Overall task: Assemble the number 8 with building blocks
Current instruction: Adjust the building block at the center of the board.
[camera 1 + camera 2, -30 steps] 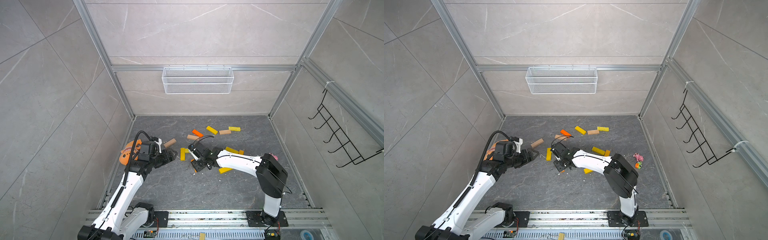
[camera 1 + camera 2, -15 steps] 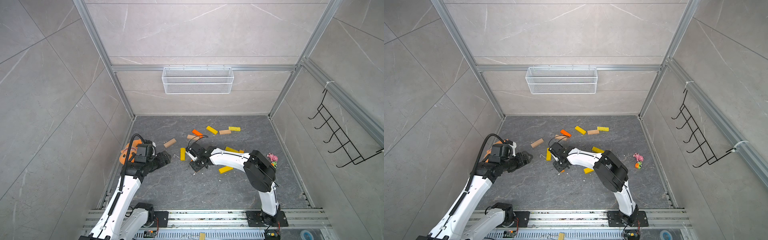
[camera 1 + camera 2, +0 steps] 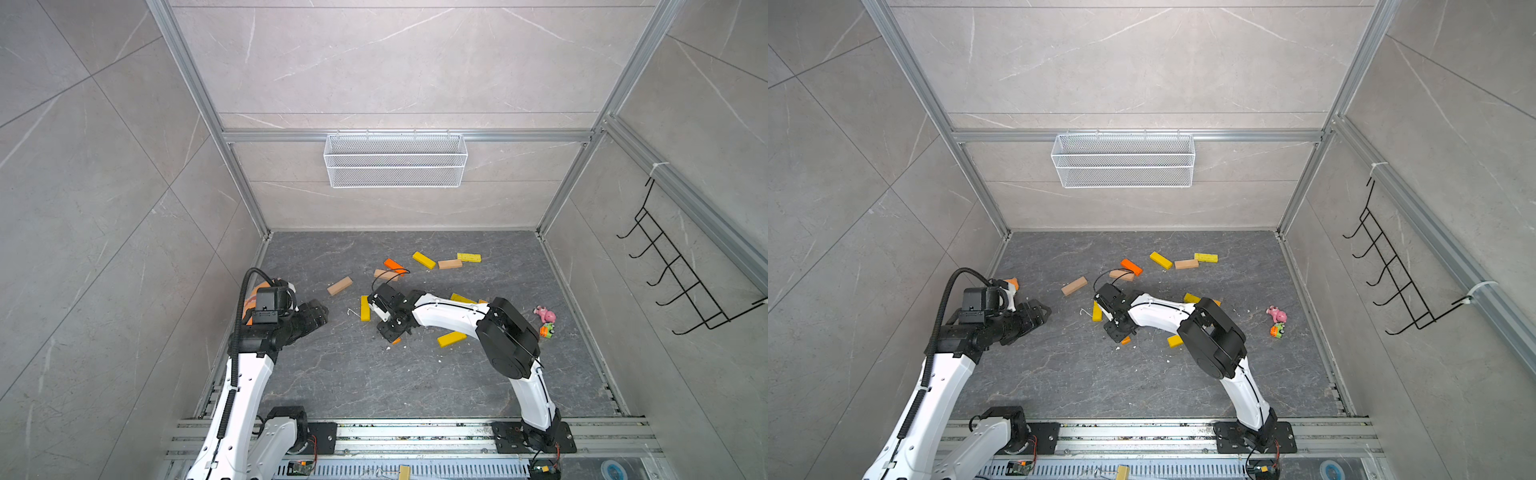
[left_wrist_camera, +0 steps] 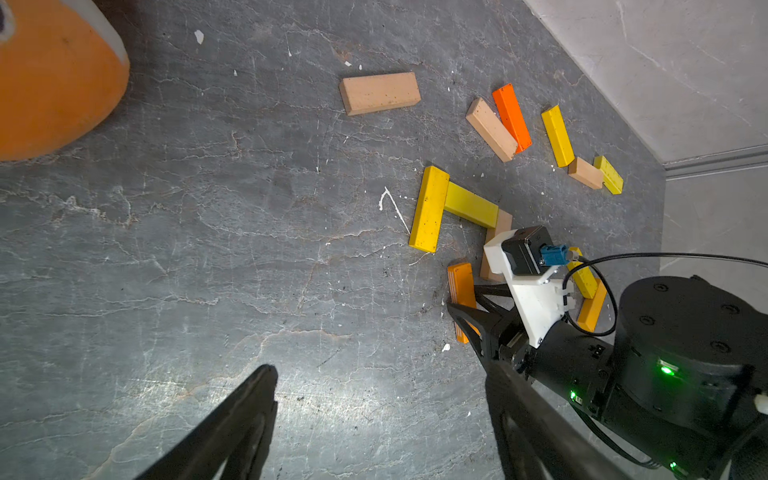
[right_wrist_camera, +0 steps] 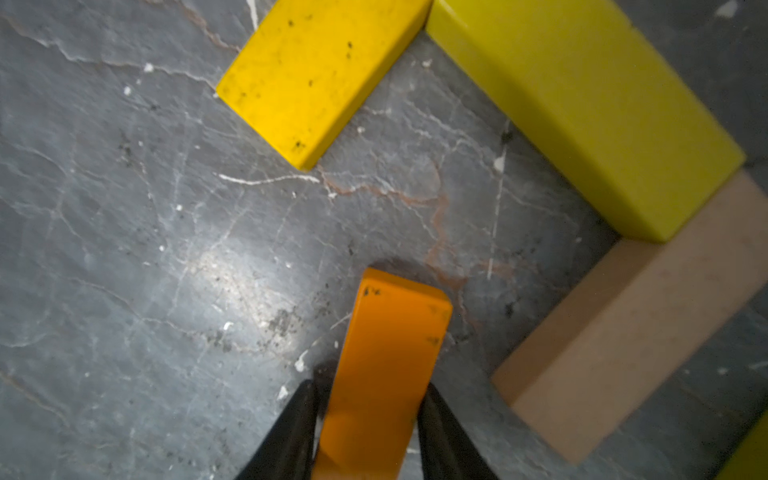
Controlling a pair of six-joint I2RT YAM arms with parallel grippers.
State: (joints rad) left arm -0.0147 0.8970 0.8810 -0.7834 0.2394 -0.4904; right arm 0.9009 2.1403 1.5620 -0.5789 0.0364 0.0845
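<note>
One orange block (image 5: 395, 332) between right claw (image 5: 368, 384) jaws, grip cannot be told, left claw (image 4: 378, 370) apart

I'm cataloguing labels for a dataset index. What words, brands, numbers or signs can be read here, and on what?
No legible text anywhere.
orange block: dark specks only, no characters.
yellow block and tan block: plain faces.
far yellow block: tiny dark marks, too small to read.
blue round label: too small to read.
</note>
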